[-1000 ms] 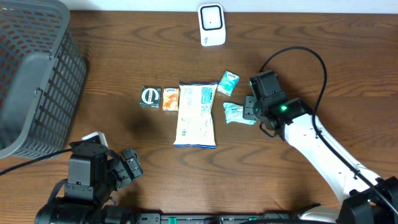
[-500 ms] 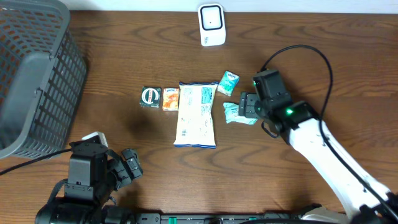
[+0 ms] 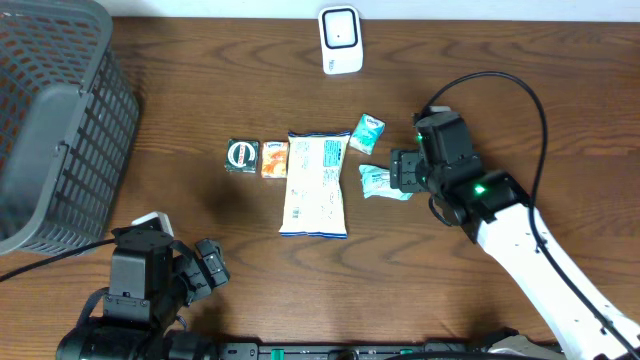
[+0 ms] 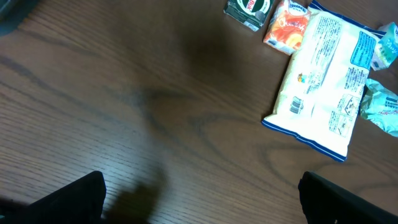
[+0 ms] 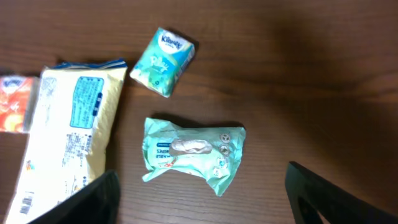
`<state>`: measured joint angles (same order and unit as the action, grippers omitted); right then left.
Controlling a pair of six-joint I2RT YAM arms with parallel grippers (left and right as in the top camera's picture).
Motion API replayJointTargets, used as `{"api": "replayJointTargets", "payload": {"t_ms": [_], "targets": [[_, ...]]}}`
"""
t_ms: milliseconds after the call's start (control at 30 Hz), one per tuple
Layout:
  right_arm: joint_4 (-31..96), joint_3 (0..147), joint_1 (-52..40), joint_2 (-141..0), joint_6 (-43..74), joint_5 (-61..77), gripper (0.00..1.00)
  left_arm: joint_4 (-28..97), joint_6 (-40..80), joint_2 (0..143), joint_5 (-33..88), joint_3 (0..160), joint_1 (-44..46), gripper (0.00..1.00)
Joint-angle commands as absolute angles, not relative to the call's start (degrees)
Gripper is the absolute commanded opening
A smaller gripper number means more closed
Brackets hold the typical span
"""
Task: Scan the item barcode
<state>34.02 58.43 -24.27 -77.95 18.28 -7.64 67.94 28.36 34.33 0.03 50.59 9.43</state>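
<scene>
Work surface: dark-brown wood-grain table (image 3: 560,120), fills both wrist views. Far edge, overhead: pale strip (image 3: 500,6), wall or floor n/d. Lighting: diffuse, soft shadows.

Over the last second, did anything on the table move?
The right gripper rose slightly, staying open beside the wipes pack. Nothing was grabbed or let go. The pack, snack bag, scanner, basket and left gripper stayed put.

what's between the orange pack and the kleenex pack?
The big pale bag lies between the orange pack and the Kleenex pack, clearest in the overhead view.
</scene>
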Motion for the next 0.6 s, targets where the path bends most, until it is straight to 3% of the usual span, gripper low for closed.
{"api": "replayJointTargets", "payload": {"t_ms": [0,333,467,567], "targets": [[33.93,59.13,-24.47,-81.60,13.61,-8.88,0.75,68.10,28.38,34.09,-0.49,50.46,9.30,0.98],[28.53,59.13,-25.87,-93.08,10.04,-8.88,0.65,68.10,28.38,34.09,-0.49,50.46,9.30,0.98],[25.10,59.13,-26.44,-94.48,13.41,-8.80,0.47,68.10,28.38,34.09,-0.49,50.46,9.30,0.98],[22.52,59.13,-26.61,-94.85,16.56,-8.43,0.41,68.07,28.38,34.09,-0.49,50.46,9.30,0.98]]}}
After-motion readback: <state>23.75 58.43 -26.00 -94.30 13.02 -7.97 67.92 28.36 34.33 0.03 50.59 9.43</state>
